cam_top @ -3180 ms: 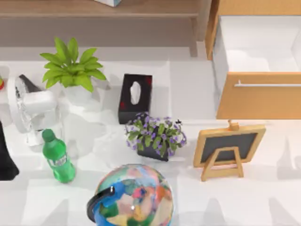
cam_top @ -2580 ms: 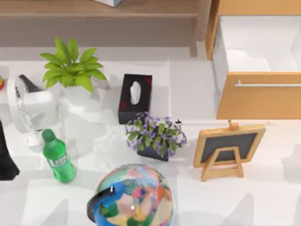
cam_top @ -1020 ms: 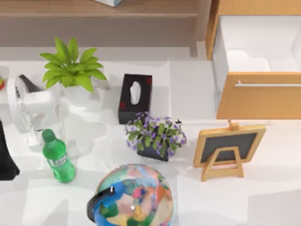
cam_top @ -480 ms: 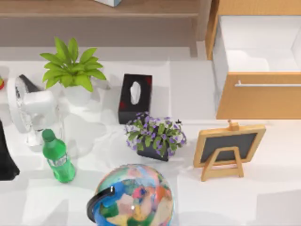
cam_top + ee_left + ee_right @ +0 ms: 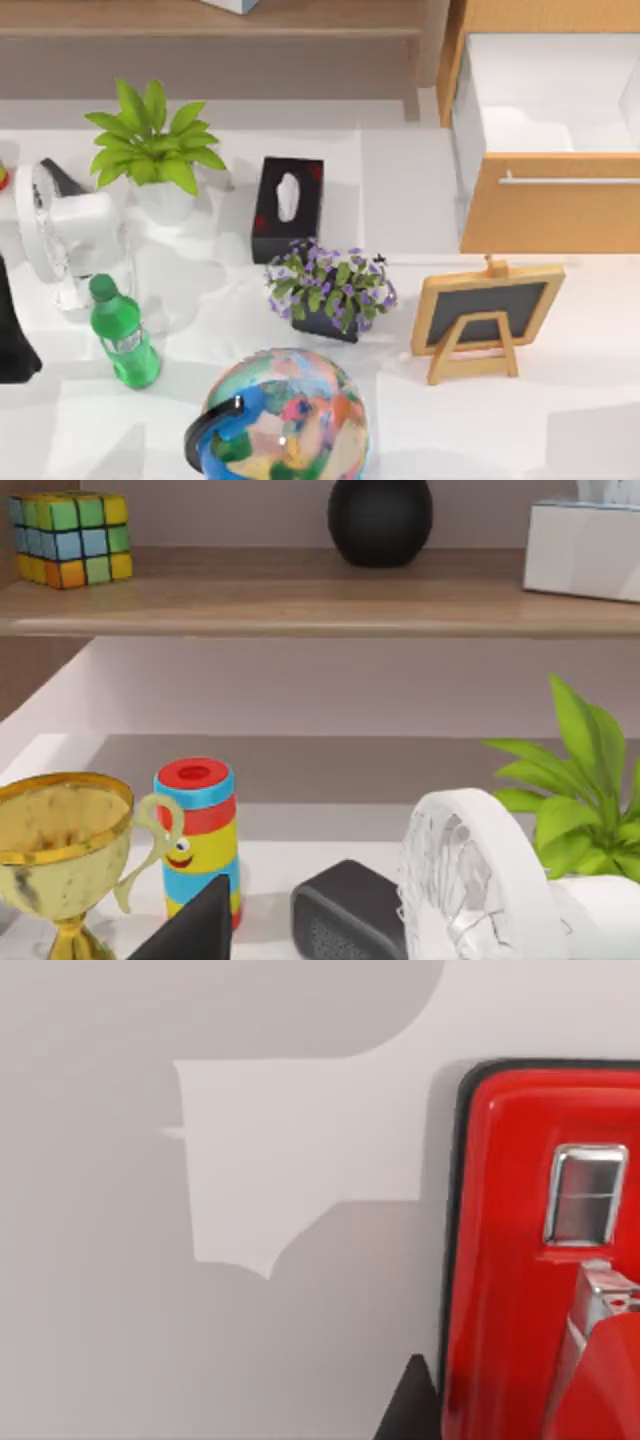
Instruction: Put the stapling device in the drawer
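A: Location of the red stapler (image 5: 530, 1260)?
B: On the white surface (image 5: 150, 1260), close under the right wrist camera. Gripper state: cannot tell.
A: Drawer (image 5: 550, 200)?
B: Pulled open at the surface's right, behind the chalkboard easel (image 5: 485, 315).

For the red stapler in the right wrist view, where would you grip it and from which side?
Judging by this view, grip the red stapler across its narrow body behind the silver metal plate, coming straight down: it lies flat on the white table, long straight edge exposed.
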Robot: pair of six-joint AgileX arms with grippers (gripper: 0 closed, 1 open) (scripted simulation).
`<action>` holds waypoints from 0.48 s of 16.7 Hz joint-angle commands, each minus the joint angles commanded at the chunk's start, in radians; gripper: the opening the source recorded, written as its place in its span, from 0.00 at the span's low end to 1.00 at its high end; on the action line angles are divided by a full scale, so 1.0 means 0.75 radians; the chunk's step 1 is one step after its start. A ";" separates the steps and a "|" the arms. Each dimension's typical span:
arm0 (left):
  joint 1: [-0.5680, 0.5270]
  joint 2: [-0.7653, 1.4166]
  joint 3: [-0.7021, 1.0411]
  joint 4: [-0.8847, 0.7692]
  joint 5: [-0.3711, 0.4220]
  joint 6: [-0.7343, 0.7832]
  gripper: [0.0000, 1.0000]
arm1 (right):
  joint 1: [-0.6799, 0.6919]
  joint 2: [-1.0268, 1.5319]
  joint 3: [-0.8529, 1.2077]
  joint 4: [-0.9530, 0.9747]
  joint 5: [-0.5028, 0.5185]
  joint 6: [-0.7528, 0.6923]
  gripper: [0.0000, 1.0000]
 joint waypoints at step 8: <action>0.000 0.000 0.000 0.000 0.000 0.000 1.00 | 0.000 0.000 0.000 0.000 0.000 0.000 0.00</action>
